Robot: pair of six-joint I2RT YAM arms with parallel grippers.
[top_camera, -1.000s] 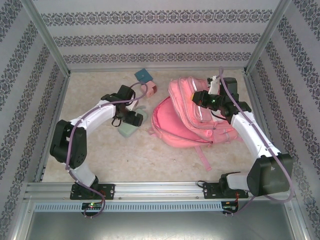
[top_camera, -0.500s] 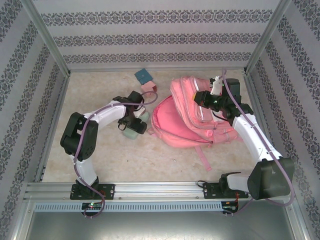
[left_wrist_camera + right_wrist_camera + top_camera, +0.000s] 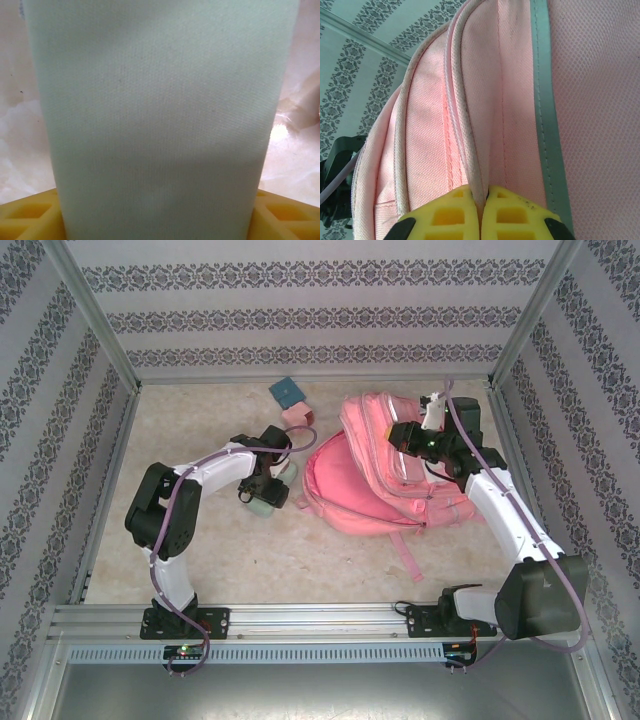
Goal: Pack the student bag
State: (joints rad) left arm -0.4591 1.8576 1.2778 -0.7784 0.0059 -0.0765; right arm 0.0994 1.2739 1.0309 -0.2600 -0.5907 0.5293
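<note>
The student bag (image 3: 385, 475) lies on the right half of the surface (image 3: 200, 550), its top toward the far right corner and a round flap spread open toward the middle. The right tool (image 3: 400, 436) sits over the bag's upper part, close to the far edge. In the right wrist view its yellow fingers (image 3: 445, 215) are pressed almost together, pinching a raised seam (image 3: 470, 150) of the pink fabric (image 3: 580, 100) beside a grey trim stripe (image 3: 545, 100). The left tool (image 3: 268, 485) is just left of the open flap, apart from the bag. It is closing on a pale green fabric item (image 3: 264, 506), which stands between its two fingers (image 3: 285, 217) in the left wrist view. A teal block (image 3: 287, 392) and a small pink box (image 3: 298, 417) lie near the far edge.
</note>
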